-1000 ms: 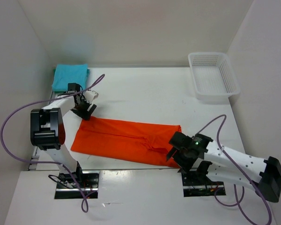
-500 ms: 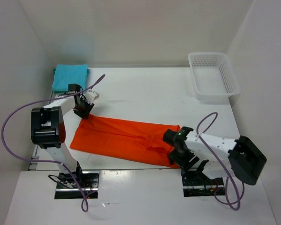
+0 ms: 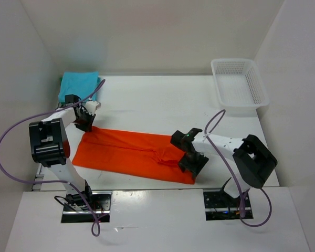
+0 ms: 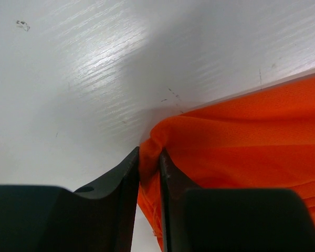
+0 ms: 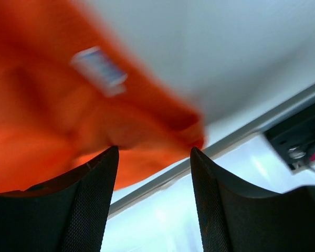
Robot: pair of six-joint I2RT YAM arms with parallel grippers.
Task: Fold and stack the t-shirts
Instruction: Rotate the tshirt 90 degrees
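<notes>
**Orange-red shirt stretched between two claws, left one pinching its corner**

The orange-red t-shirt [image 3: 134,155] lies flat on the bench [image 3: 157,102] as a long folded strip in the near half. Its long axis runs from the left edge toward the middle, and the right end slants a little closer to the near edge than the left end. One end points at the left edge and the other at the right edge, stopping about halfway across. A bunch of wrinkles sits right of the strip's middle.

The left claw [image 3: 85,122] is at the strip's far-left corner. In the left wrist view its jaws are nearly closed [image 4: 149,152] and pinch a small raised ridge of the orange cloth. The rest of the shirt spreads away to the right of the fingers [image 4: 127,178].

The right claw [image 3: 191,152] is over the strip's right end, above the short edge. In the right wrist view its jaws stand wide apart [image 5: 153,152] with nothing clamped. Orange cloth bearing a blurred white label [image 5: 98,71] fills the space beyond the gap. I cannot tell whether the fingers [image 5: 89,199] touch the cloth.

The turquoise t-shirt [image 3: 77,85] lies folded in the far-left corner, well apart from the orange one. A white mesh basket [image 3: 239,84] sits in the far-right corner.
</notes>
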